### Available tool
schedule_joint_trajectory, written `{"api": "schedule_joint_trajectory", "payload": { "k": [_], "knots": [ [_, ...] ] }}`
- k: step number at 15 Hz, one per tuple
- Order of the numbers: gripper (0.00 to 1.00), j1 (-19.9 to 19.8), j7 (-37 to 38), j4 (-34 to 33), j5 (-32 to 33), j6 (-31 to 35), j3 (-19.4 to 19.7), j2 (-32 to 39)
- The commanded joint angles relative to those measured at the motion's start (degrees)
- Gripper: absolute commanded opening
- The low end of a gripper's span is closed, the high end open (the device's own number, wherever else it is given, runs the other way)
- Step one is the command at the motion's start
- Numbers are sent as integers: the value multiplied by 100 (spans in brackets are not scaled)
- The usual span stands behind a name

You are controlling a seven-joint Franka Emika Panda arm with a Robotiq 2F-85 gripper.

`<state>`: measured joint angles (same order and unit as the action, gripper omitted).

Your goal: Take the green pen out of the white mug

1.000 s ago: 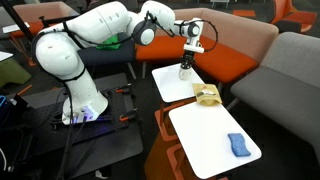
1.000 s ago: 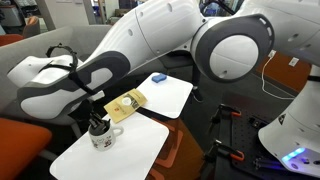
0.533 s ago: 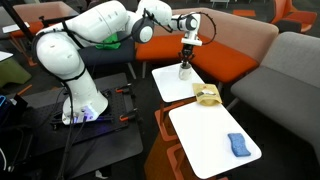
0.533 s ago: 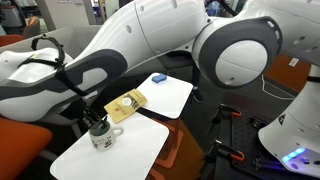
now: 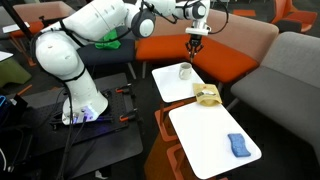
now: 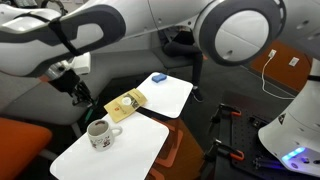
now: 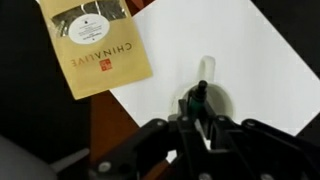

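Green pen (image 7: 199, 95) is pinched between the fingers of the gripper (image 5: 193, 40), which are closed nearly together on its upper part. The wrist view shows the dark shaft directly under the camera, between the two fingers. In both exterior views the gripper hangs well above the white mug (image 6: 98, 133). The pen's lower tip looks clear of the rim, though it is too small there to be certain. The mug stands upright on the white table (image 6: 125, 160), near the edge on the side of the orange sofa (image 5: 225, 55), and nothing shows sticking out of it.

A yellow CHINALIVE packet (image 7: 95, 45) lies at the opposite corner of that table, bridging the gap to the second white table (image 5: 205, 135). A blue sponge (image 5: 237, 145) sits near that table's far corner.

By my reading, the extraction step is all but done, with the pen out and held in the air. What remains is to carry it sideways off the mug's line and set it on a bare stretch of the table, between the mug and the packet. The fingers should keep their hold until the pen touches down, since a round shaft could roll toward an edge.
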<state>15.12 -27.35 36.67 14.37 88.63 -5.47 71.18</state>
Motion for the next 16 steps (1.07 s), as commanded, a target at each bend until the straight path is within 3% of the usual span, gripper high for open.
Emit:
{"api": "schedule_joint_trajectory", "payload": {
  "k": [1,5,11,16],
  "knots": [
    [4,-465,378,651,-342,1125,-161,-282],
    [4,-942,818,1748,-741,2686,-230,-654],
    [4,-1155,2168,3288,-863,3572,-143,-1191],
    [4,-955,3196,4639,-921,4228,188,-1897]
  ]
}}
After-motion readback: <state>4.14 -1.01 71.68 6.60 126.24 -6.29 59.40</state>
